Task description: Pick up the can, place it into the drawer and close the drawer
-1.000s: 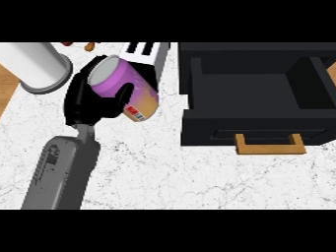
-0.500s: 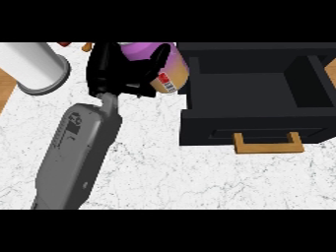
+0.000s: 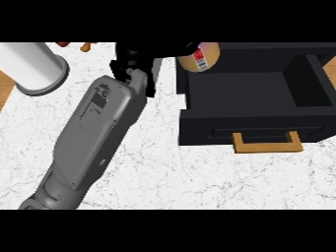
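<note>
Can (image 3: 202, 57): tan body with a white label panel carrying a red patch and dark print, too small to read; no brand name legible. Tilted, held at the upper left corner of the drawer, over its back left rim, partly cut by the view's upper edge.

Hand (image 3: 143, 59): black, just left of the drawer's upper left corner, fingers curled round the can's hidden left part; which of the robot's two hands cannot be told from this view alone, though its forearm enters from the lower left. Other hand out of sight.

Forearm (image 3: 94, 123): grey, running diagonally from the lower left edge up to the hand, left of the drawer; small dark marking near its wrist end, not readable.

Drawer (image 3: 199, 103): black, pulled open, interior visible and dark; front panel facing the lower edge.

Handle (image 3: 268, 142): tan, bracket-shaped, mounted centrally on the drawer's front panel.

Cylinder (image 3: 29, 66): white with a grey base ring, lying well left of the drawer, beyond the forearm.

Counter (image 3: 199, 182): white marbled top under the drawer; wooden surface showing at far left and far right.

Small red and orange items (image 3: 74, 45): at the upper edge, left of the drawer, mostly cut off.
</note>
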Controlling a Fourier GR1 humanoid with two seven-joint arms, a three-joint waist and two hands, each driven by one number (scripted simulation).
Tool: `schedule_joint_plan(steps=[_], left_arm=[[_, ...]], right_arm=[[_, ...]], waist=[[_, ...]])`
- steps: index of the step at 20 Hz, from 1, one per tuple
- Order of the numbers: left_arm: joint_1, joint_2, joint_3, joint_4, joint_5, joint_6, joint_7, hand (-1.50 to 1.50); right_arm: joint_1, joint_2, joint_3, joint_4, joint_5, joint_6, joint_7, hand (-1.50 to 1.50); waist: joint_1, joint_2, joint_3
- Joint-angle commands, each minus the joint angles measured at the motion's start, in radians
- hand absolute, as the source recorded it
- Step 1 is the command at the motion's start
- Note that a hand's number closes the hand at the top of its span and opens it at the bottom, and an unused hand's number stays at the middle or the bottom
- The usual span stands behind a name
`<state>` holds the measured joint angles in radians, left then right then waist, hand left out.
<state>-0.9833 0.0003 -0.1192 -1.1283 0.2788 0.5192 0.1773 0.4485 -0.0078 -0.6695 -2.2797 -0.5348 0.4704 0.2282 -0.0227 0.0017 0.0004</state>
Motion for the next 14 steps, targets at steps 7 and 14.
schedule_joint_plan(steps=[7, 14], left_arm=[[-0.197, 0.0, -0.042, 0.263, 0.133, 0.041, -0.122, 1.5], [-0.301, 0.0, -0.154, 0.36, 0.265, 0.118, -0.131, 1.5]], right_arm=[[-0.004, 0.007, 0.018, -0.023, 0.009, -0.022, 0.013, -1.5], [-0.055, 0.002, 0.02, -0.001, 0.026, -0.024, 0.033, -1.5]], waist=[[-0.013, 0.004, 0.0], [-0.018, 0.004, 0.0]])
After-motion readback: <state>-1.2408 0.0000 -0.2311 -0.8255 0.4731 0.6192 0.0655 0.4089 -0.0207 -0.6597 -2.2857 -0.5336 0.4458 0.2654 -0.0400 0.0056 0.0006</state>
